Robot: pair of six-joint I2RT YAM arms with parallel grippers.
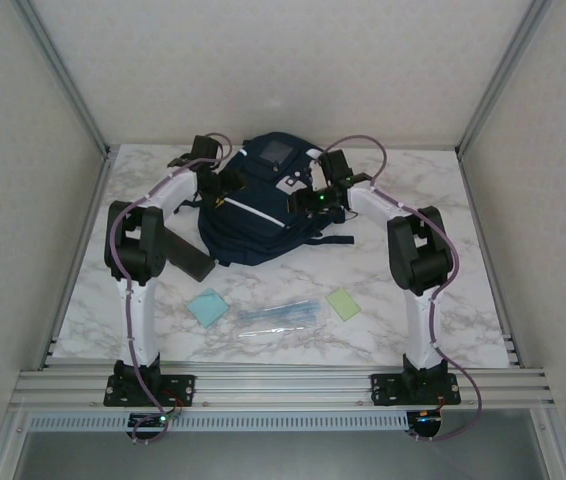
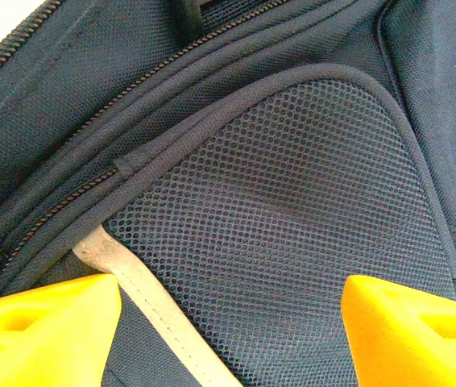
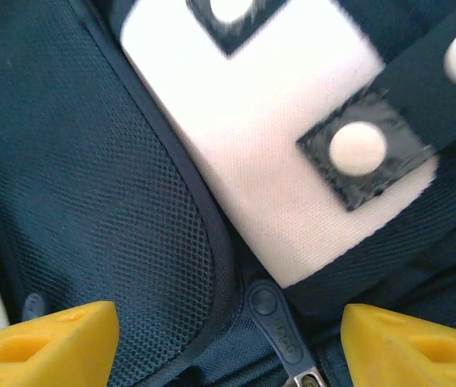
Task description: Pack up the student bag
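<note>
I have the backpack [image 1: 253, 225] lying flat on the marble table [image 1: 443, 300], right beneath both grippers. One arm reaches in over it from each side.

My left gripper [image 2: 232, 339] has its yellow fingers [image 2: 43, 330] well apart, with nothing between them. It hangs close over the bag's mesh pocket [image 2: 292, 218], which spreads out ahead of the fingers. A white stripe [image 2: 147, 298] runs out from beside the left finger. Past the pocket's piped edge, a zipper [image 2: 67, 201] slants up and away to the right.

My right gripper [image 3: 228, 347] also has its fingers spread and is clamped on nothing. A zipper pull [image 3: 280, 330] lies on the fabric between the two fingertips, closer to the right one, and I can see a gap on both sides of it. Ahead of this gripper is a white patch [image 3: 268, 153] crossed by a dark strap with a pale stud [image 3: 357, 149]. Dark mesh sits ahead to the left.

The loose things lie behind both grippers, toward the arm bases:
- A pale blue square [image 1: 207, 307] is on the left gripper's side.
- A pale green square [image 1: 343, 303] is on the right gripper's side.
- A clear packet of thin blue sticks [image 1: 278, 315] lies between the two squares.
- A dark flat slab [image 1: 191, 258] lies just beside the bag, behind the left gripper.
</note>
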